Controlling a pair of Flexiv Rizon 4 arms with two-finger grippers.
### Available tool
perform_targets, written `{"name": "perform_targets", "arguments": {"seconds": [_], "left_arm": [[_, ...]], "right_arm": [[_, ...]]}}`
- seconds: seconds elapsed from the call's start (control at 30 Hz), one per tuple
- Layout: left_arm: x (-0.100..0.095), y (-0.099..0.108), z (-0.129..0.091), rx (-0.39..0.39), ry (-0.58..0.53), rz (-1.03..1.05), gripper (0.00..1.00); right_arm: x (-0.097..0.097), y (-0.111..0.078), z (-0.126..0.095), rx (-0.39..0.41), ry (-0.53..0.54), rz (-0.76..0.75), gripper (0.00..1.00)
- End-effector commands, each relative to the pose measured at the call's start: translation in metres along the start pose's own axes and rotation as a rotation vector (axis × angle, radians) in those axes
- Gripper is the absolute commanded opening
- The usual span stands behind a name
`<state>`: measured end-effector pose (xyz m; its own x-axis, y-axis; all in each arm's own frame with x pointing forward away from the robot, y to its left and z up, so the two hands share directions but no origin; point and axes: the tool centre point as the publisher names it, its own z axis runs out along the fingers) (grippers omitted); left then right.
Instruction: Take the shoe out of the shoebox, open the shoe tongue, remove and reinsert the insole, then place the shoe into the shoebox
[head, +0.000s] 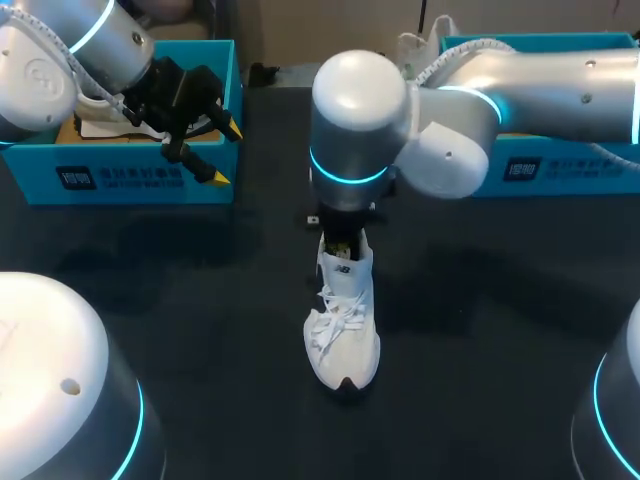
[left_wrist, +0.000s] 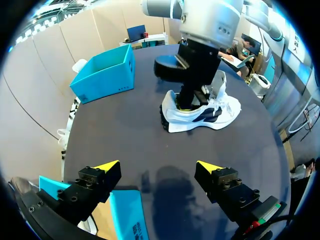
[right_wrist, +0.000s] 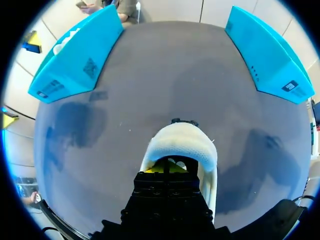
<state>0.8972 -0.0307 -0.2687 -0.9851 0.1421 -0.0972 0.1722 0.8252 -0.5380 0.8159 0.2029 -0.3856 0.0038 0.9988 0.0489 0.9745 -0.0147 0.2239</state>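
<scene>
Two grippers (left_wrist: 157, 166) (right_wrist: 170, 166), two shoes (head: 345, 340), two shoeboxes (head: 140, 178) (head: 560, 168)

Shoe (head: 343, 335) on table (head: 200, 300), right gripper (right_wrist: 170, 164) seemingly inside; left shoebox (head: 140, 178), right shoebox (head: 560, 172) behind.

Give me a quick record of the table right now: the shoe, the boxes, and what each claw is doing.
item: white shoe, upright in the middle of the table, outside both boxes
left arm: left claw open, empty, above the left shoebox
right arm: right claw down inside the shoe's opening; grip hidden
boxes: left shoebox and right shoebox, both blue, at the far side
</scene>
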Motion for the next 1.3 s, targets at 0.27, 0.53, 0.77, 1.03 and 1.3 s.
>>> {"name": "perform_targets", "arguments": {"seconds": [0.27, 0.53, 0.77, 1.03, 1.3], "left_arm": [[0.000, 0.000, 0.000, -0.004, 0.001, 0.000, 1.00], [0.000, 0.000, 0.000, -0.004, 0.001, 0.000, 1.00], [0.000, 0.000, 0.000, -0.004, 0.001, 0.000, 1.00], [0.000, 0.000, 0.000, -0.004, 0.001, 0.000, 1.00], [0.000, 0.000, 0.000, -0.004, 0.001, 0.000, 1.00]], "right_arm": [[-0.002, -0.005, 0.014, 0.007, -0.084, -0.020, 0.00], [-0.004, 0.001, -0.010, -0.022, -0.106, -0.030, 0.00], [-0.007, 0.007, 0.008, -0.048, -0.143, -0.040, 0.00], [-0.005, -0.001, 0.018, 0.004, -0.151, -0.061, 0.00], [-0.009, -0.012, -0.019, 0.112, -0.123, -0.057, 0.00]]}}
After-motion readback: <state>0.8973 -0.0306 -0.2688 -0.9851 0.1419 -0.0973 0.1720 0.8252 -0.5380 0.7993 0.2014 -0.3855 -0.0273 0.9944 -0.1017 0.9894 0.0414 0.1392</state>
